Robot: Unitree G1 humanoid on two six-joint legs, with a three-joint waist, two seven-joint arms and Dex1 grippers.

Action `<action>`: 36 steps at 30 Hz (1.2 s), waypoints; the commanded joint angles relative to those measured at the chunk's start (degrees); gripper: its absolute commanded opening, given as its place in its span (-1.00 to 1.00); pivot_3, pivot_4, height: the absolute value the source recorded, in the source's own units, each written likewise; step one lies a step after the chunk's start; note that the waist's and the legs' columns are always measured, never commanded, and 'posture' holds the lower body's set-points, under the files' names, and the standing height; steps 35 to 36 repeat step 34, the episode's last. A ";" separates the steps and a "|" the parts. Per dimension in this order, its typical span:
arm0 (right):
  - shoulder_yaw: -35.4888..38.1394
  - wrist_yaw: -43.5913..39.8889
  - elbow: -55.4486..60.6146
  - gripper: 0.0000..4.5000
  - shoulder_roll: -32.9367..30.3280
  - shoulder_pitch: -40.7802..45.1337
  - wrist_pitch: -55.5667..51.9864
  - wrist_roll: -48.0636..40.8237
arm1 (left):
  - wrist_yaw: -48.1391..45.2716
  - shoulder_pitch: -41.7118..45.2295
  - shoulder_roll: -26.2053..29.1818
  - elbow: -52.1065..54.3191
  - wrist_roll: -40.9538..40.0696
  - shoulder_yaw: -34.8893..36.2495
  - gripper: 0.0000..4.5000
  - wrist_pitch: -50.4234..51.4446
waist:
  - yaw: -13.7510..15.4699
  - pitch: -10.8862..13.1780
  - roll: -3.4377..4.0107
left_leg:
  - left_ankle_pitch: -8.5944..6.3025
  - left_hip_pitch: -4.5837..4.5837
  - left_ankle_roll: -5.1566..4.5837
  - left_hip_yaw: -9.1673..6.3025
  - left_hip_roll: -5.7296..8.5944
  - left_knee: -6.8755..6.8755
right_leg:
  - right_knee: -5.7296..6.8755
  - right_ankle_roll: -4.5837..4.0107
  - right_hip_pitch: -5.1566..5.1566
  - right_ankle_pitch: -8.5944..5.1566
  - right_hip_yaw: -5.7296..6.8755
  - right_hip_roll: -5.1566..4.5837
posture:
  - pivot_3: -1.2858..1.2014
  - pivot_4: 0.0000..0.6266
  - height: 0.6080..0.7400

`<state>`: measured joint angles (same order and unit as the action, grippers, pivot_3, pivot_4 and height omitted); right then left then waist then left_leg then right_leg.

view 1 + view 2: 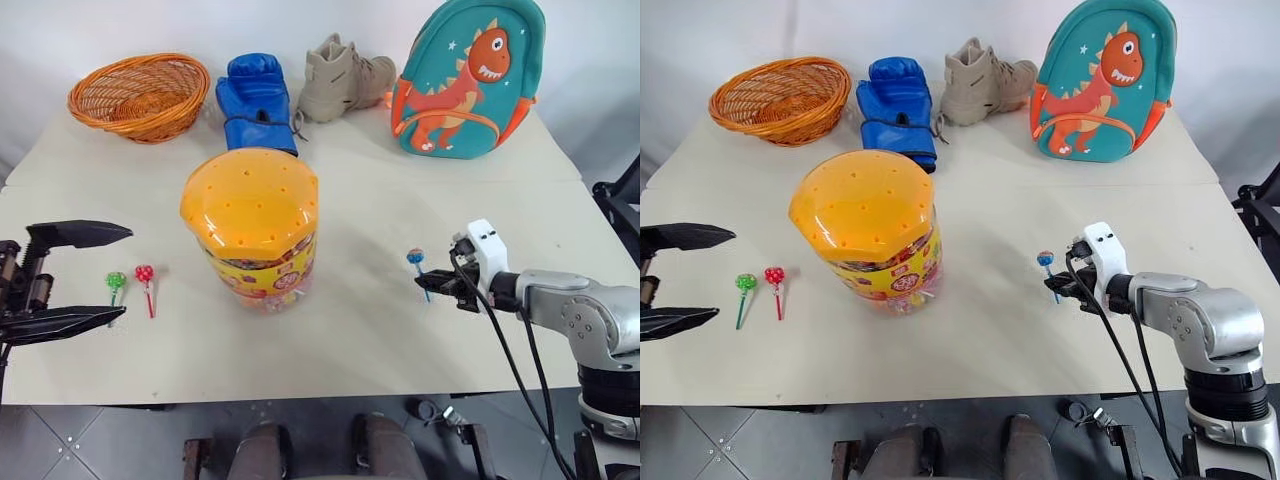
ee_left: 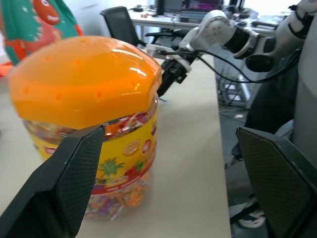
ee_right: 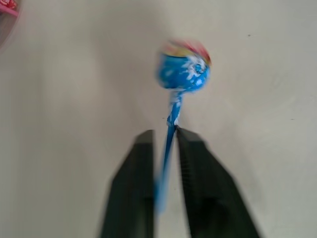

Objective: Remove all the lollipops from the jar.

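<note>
Three lollipops lie or hang over a pale beige desk (image 1: 400, 330) set against a white wall, with grey floor tiles showing below its near edge. The green lollipop (image 1: 116, 283) and the red lollipop (image 1: 146, 277) rest side by side on the desk's left part, just beside the left claw (image 1: 85, 276), whose two black fingers are spread wide with nothing between them. The jar (image 1: 255, 228), its orange dotted lid on, stands near the middle of the desk. To its right, the right claw (image 1: 432, 283) sits low at the desk; its fingers are close together around the stick of the blue lollipop (image 3: 183, 72), with a thin gap on either side, so a firm pinch cannot be confirmed. Along the far edge stand a woven orange basket (image 1: 140, 95), a blue boxing glove (image 1: 257, 100), a tan shoe (image 1: 342, 78) and a teal dinosaur backpack (image 1: 467, 80). The left wrist view shows office chairs and desks beyond.
</note>
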<state>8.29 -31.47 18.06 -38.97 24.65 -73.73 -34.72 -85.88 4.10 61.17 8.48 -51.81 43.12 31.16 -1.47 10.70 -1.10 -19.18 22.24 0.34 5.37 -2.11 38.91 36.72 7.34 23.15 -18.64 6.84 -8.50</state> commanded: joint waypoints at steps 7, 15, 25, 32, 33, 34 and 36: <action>4.02 -5.61 0.73 0.87 -4.22 1.41 5.62 -2.56 | 3.02 -0.47 0.04 0.55 0.23 2.68 1.00 -0.25 | 0.06 0.00 0.00 | 0.00 0.01 0.00 -0.01 0.01 0.02 | 0.01 0.00 0.00 0.00 -0.01 -0.01 | 0.03 -0.52 1.00; 2.99 -30.02 -0.58 0.99 -11.76 6.55 24.53 -5.74 | 10.30 -0.84 -0.30 1.11 2.89 2.52 1.00 0.23 | -0.10 0.01 0.01 | -0.01 -0.01 -0.01 0.01 -0.01 -0.01 | -0.01 0.00 0.00 0.00 -0.03 0.00 | 0.03 -0.52 1.00; -7.87 -43.81 -12.40 0.99 -11.52 13.73 43.33 3.49 | 13.90 -8.73 -4.72 6.26 1.85 11.60 1.00 2.31 | -0.02 0.00 0.00 | -0.04 0.00 -0.03 0.08 -0.03 0.07 | 0.08 0.00 0.07 0.00 -0.10 0.00 | 0.03 -0.52 1.00; -10.32 -51.54 -20.93 0.99 -11.28 11.12 58.69 9.56 | 11.04 -18.05 -7.49 2.83 4.51 16.73 1.00 -0.96 | -0.13 0.01 0.01 | -0.08 -0.02 -0.10 0.12 0.01 0.15 | 0.05 0.02 0.02 0.01 -0.11 -0.04 | 0.03 -0.52 1.00; -10.23 -51.71 -21.73 0.99 -10.98 11.34 59.36 9.66 | 10.73 -18.60 -7.78 2.70 4.73 16.91 1.00 -1.62 | -0.20 0.01 0.00 | -0.08 -0.04 -0.09 0.12 -0.03 0.17 | 0.10 0.02 0.02 0.01 -0.11 -0.02 | 0.03 -0.52 1.00; -10.18 -51.79 -22.63 0.99 -10.70 11.52 60.21 9.93 | 10.26 -19.22 -7.98 2.60 4.42 17.07 1.00 -1.61 | -0.20 0.01 0.00 | -0.07 -0.06 -0.07 0.12 -0.07 0.18 | 0.12 0.02 0.02 0.01 -0.11 0.01 | 0.03 -0.52 1.00; -10.18 -51.79 -22.63 0.99 -10.70 11.52 60.21 9.93 | 10.26 -19.22 -7.98 2.60 4.42 17.07 1.00 -1.61 | -0.20 0.01 0.00 | -0.07 -0.06 -0.07 0.12 -0.07 0.18 | 0.12 0.02 0.02 0.01 -0.11 0.01 | 0.03 -0.52 1.00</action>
